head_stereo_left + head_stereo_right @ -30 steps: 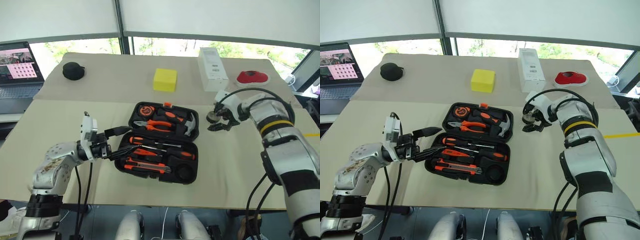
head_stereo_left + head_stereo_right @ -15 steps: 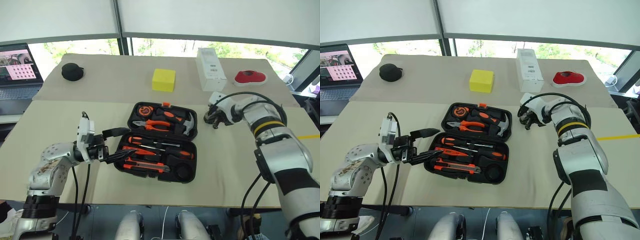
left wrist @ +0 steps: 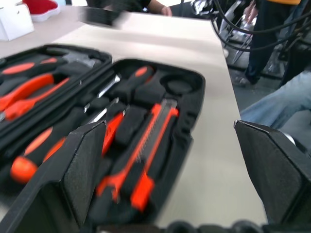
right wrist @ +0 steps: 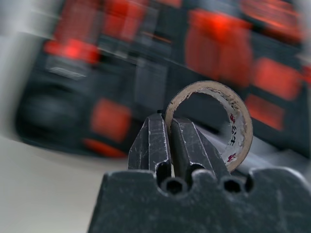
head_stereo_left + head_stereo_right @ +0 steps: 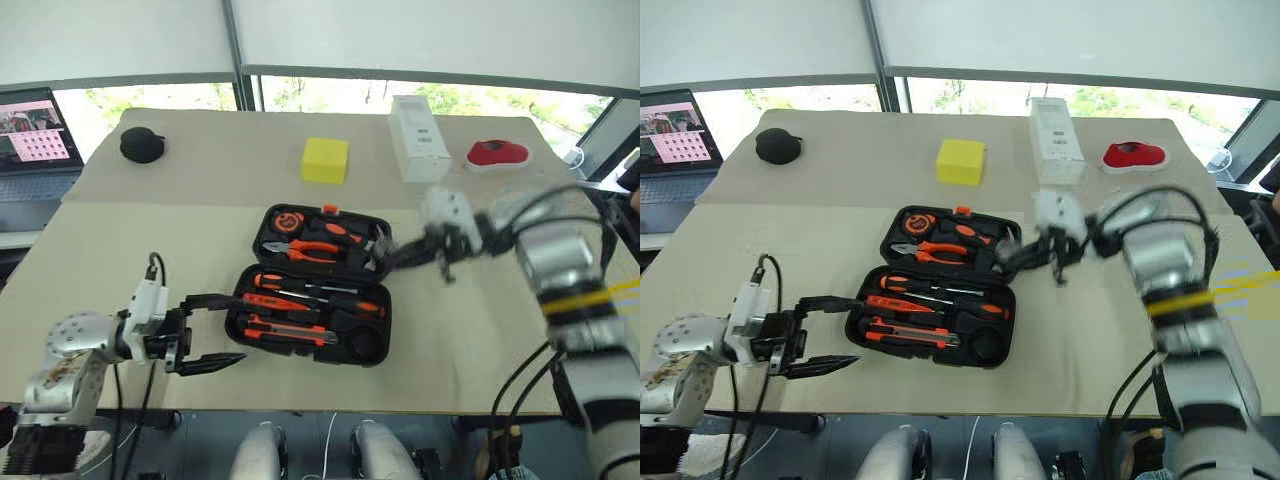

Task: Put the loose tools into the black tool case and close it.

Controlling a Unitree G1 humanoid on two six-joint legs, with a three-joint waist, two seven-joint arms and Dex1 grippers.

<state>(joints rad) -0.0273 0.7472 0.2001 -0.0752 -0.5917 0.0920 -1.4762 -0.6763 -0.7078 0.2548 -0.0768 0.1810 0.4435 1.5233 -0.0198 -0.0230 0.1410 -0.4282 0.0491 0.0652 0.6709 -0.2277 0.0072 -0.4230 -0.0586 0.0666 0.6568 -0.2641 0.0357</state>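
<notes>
Right claw (image 4: 167, 141), blurred over the black tool case (image 5: 375, 345), pinches the tape roll (image 4: 214, 121); left claw (image 5: 212, 330) gapes.

Background stuff on the beige table (image 5: 150, 205)

Far side, left to right: small round black pouch (image 5: 142, 143), yellow foam-looking cube (image 5: 326, 160), long white box (image 5: 417, 138) lying flat, and a red thing on a white dish (image 5: 495, 155). Open laptop (image 5: 35, 140) sits off the table's far left edge, screen on. Windows with greenery behind it all.
</notes>
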